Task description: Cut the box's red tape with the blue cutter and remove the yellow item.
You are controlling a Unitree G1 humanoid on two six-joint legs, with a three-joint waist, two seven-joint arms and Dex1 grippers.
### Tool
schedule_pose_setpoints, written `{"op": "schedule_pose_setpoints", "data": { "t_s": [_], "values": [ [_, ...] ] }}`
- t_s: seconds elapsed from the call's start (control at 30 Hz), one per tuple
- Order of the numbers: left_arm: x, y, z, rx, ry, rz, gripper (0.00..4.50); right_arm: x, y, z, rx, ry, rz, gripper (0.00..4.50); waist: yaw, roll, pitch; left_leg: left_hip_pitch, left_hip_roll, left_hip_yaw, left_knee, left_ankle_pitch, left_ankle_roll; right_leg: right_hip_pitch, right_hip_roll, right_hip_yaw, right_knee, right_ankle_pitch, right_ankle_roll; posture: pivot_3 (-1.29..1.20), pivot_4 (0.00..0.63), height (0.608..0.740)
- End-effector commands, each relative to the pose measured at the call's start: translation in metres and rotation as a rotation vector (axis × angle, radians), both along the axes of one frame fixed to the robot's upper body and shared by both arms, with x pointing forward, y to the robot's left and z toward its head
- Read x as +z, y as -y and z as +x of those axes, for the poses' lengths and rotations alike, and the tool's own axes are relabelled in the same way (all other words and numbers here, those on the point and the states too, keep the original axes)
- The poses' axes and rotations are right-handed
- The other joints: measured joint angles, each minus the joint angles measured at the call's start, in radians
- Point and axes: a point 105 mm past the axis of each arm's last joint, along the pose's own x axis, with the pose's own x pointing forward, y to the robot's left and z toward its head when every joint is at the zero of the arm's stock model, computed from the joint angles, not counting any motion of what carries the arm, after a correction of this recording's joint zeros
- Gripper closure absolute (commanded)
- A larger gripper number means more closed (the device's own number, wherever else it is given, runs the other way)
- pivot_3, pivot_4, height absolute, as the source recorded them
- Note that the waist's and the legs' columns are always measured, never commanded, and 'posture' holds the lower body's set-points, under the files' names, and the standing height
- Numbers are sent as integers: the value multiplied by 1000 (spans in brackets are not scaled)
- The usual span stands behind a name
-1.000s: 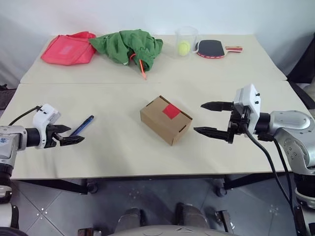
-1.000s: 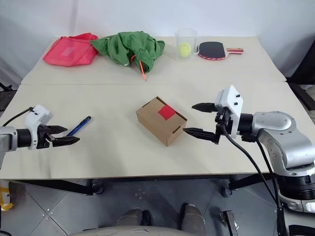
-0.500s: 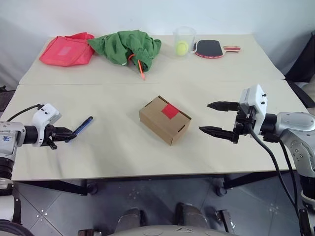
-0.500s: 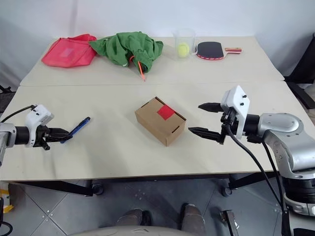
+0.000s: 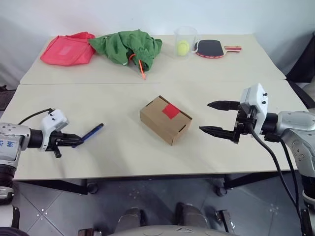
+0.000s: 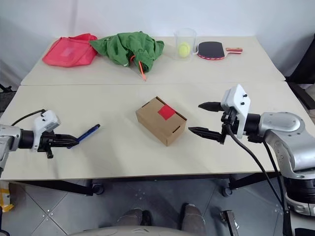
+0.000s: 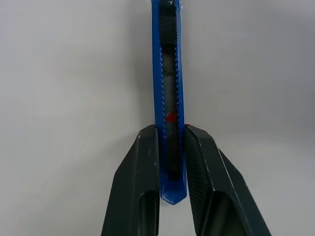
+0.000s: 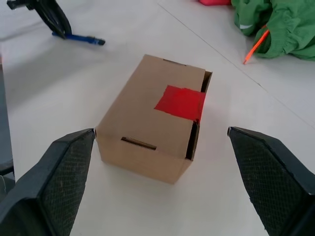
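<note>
The long pale wooden table [image 5: 147,157] is carrying everything. The small brown cardboard box [image 5: 165,119] is sitting at its middle, flaps down, with the square of red tape [image 5: 171,111] sealing its top edge. The right gripper [image 5: 215,117] is hovering just beside the box, its black fingers spread wide and pointing at it. Well apart on the other side, the left gripper [image 5: 69,140] is pinching the tail of the thin blue pen-shaped cutter [image 5: 89,134], whose long axis is aiming towards the box.
</note>
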Motion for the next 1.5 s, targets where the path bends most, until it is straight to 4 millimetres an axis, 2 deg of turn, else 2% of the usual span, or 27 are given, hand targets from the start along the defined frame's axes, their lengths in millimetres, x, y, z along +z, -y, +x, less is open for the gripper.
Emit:
{"op": "schedule_pose_setpoints", "data": {
  "t_s": [0.03,0.3,0.4,0.47,0.57,0.7,0.87,0.97,1.17,1.27,1.3,1.5],
  "values": [
    [10,36,-10,-200,13,11,4106,18,-3,-8,28,71,-13,0,0,-1,1,0,0,0,0,0,0,0,0,0,0,0,0,0,150,740],
    [23,103,-19,-461,78,-40,4106,8,-26,-33,135,34,-65,0,1,-1,1,-2,-1,1,0,0,0,-3,0,1,0,0,0,0,150,740],
    [21,128,-26,-582,86,-49,4106,2,-35,-43,180,34,-126,0,1,-1,1,-2,-1,1,0,0,0,-3,0,2,0,0,0,0,150,740],
    [10,145,-32,-656,56,-38,4106,-2,-46,-52,221,35,-147,0,1,-1,1,-2,-1,1,1,0,0,-3,1,2,0,0,0,0,150,740],
    [-2,153,-37,-713,18,-6,4106,-9,-55,-57,246,28,-173,0,1,-2,1,-2,-1,1,1,0,0,-3,1,2,0,0,0,0,150,740],
    [-13,149,-40,-742,-40,79,4106,-24,-67,-67,296,5,-214,0,1,-2,1,-2,0,1,1,0,0,-3,2,3,0,0,0,0,150,740],
    [-19,142,-35,-702,-45,154,4106,-34,-73,-69,299,2,-250,0,2,-2,1,-2,-1,0,2,0,0,-4,1,4,-1,0,0,0,150,740],
    [-21,141,-32,-676,-28,171,4106,-39,-76,-69,295,4,-246,944,3,-2,1,-2,-1,-3,2,0,0,-4,1,4,-1,0,0,0,150,740],
    [-27,142,-39,-640,-20,144,4106,-71,-94,-60,260,-67,-264,3160,2,-2,0,-2,0,-4,3,0,0,-4,1,5,1,0,0,0,150,740],
    [-29,140,-43,-637,-22,147,4106,-79,-102,-58,264,-72,-271,4231,2,-2,0,-2,0,-4,4,0,1,-3,1,5,1,0,0,0,150,740],
    [-30,140,-44,-635,-24,146,4106,-82,-107,-58,276,-73,-273,4464,1,-2,0,-2,0,-4,4,0,1,-3,1,5,1,0,0,0,150,740],
    [-33,141,-52,-637,-46,138,4106,-92,-127,-50,290,-61,-277,4464,0,-2,0,-2,0,-4,4,0,1,-3,1,5,2,0,0,0,150,740]
  ]
}}
